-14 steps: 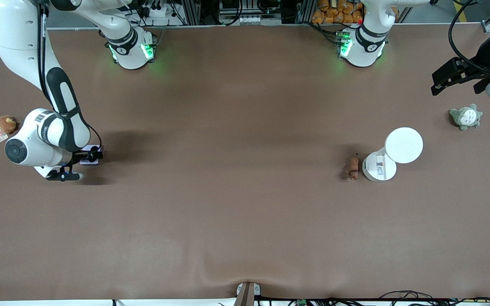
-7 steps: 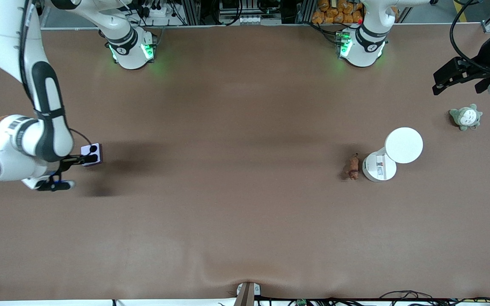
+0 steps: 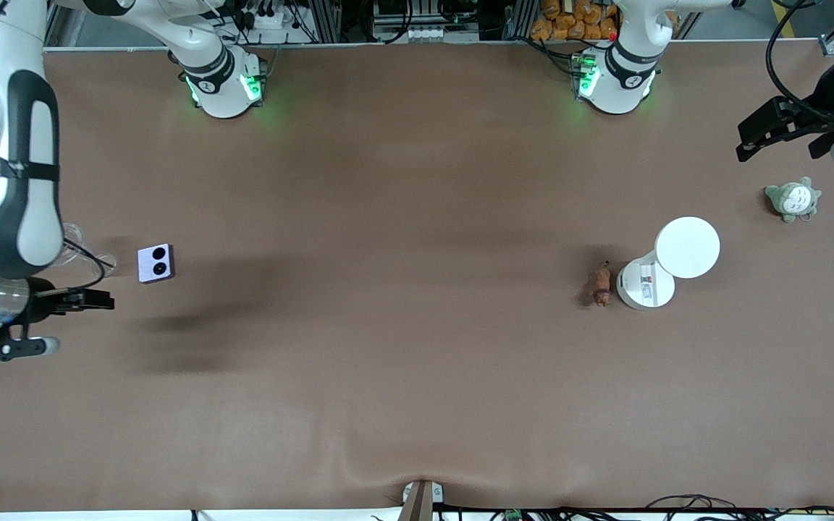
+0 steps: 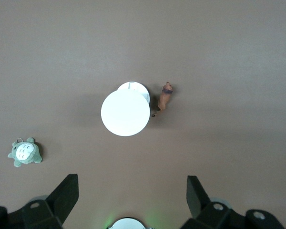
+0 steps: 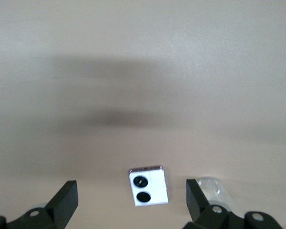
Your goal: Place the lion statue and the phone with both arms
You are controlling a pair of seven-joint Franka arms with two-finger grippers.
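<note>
Both end effectors raised, empty-jawed.

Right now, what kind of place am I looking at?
Probably a robotics lab: two white arms bolted along a brown table, aluminium framing and cables at its edge, and small test items laid out, like the phone and lion statue.

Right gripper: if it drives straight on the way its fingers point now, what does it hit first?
Probably just the bare table. The right gripper is open and aimed down. In its wrist view the phone lies flat close to that line, but depth is unclear, so it may pass clear.
</note>
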